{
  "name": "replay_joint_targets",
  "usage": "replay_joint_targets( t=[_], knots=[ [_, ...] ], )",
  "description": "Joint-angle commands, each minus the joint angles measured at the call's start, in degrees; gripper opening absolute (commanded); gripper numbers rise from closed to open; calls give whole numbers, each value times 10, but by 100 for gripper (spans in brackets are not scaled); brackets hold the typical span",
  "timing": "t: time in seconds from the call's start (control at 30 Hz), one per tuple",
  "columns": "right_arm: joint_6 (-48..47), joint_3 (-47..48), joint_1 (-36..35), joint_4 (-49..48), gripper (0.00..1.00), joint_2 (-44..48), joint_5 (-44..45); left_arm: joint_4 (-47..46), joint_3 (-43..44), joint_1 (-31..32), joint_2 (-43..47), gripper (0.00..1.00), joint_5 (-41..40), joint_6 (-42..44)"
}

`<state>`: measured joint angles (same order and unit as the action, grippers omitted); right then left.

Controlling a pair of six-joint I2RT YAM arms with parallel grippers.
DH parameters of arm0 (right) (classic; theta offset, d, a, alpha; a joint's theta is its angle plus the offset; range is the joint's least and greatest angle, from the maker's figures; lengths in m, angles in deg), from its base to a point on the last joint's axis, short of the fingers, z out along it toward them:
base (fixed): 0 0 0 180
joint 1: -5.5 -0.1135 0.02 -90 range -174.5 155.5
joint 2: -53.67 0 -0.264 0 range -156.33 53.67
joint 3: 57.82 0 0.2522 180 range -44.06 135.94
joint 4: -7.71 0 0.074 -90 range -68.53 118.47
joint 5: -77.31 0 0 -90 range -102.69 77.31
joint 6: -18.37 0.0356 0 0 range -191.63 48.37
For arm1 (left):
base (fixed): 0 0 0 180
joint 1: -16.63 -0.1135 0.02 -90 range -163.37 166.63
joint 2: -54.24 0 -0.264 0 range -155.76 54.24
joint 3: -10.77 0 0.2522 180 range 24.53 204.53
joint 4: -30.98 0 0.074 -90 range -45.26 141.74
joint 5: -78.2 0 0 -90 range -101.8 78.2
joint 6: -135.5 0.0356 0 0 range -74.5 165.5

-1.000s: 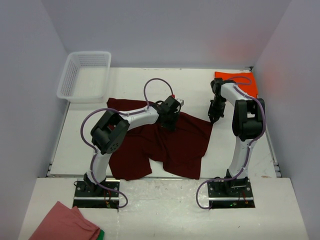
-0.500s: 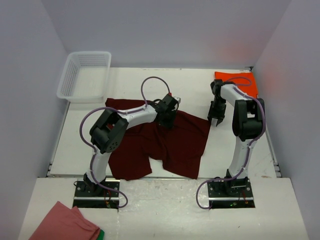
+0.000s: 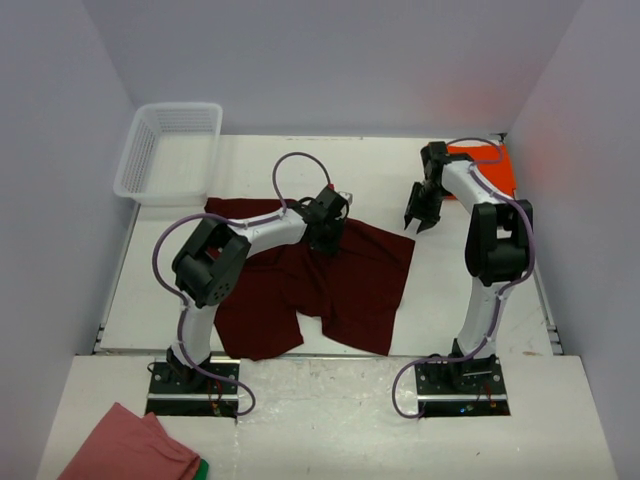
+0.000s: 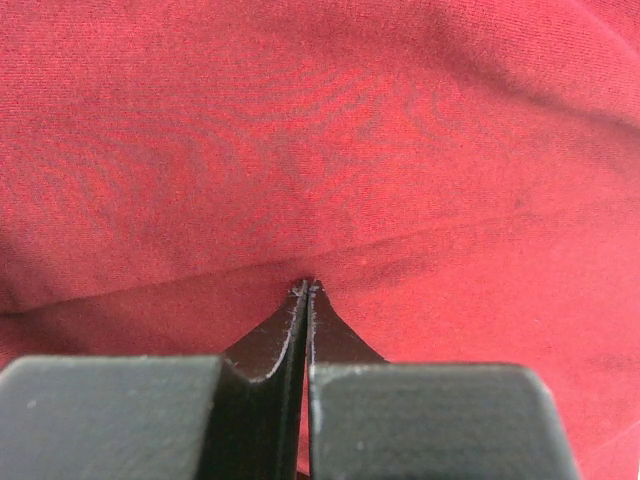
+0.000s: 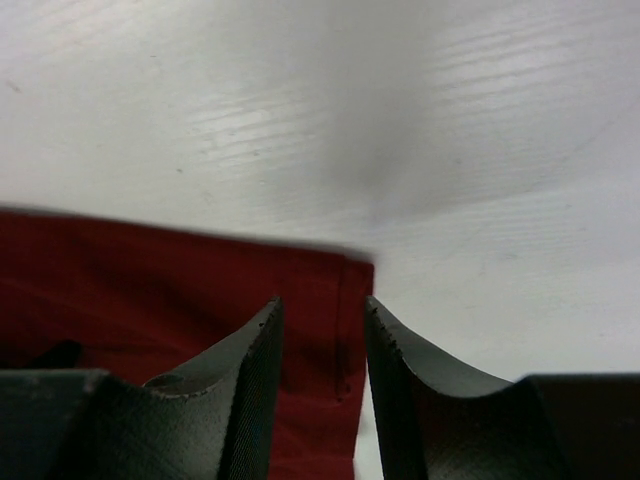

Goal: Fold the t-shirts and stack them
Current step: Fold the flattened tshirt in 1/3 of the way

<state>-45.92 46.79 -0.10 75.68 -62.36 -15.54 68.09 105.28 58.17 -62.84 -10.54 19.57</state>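
My left gripper (image 4: 305, 288) is closed tight on a thin pinch of the dark maroon t-shirt (image 3: 350, 290), which lies spread and rumpled on the table (image 3: 260, 160) between my arms. My right gripper (image 5: 320, 305) hangs with its fingers apart, holding nothing, just over that shirt's far right corner hem. The pinch looks shallow, so I judge a hard pull could slip it free, or drag the cloth into a bunch since only one hand has it. My right fingers could also close on bare table beside the hem. The orange-red t-shirt (image 3: 492, 165) lies at the back right corner, partly under my right arm. I see nothing in the white basket (image 3: 135, 165) at the back left.
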Motion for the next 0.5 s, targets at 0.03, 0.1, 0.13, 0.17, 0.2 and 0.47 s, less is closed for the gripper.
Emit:
replay_joint_targets(
  t=[0.03,0.1,0.13,0.17,0.2,0.47],
  knots=[
    [-2,49,-18,1,39,-41,-49,11,-17,-6,21,0,1,5],
    [-8,61,-27,20,39,-57,-46,12,-16,-6,23,0,4,7],
    [-8,61,-29,20,39,-59,-42,11,-16,-6,25,0,5,7],
    [-8,59,-30,22,39,-59,-38,12,-16,-6,26,0,5,7],
    [-8,58,-31,26,39,-60,-34,10,-16,-6,26,0,7,7],
    [-15,69,-32,71,40,-77,15,4,-21,-6,32,0,17,9]
  ],
)
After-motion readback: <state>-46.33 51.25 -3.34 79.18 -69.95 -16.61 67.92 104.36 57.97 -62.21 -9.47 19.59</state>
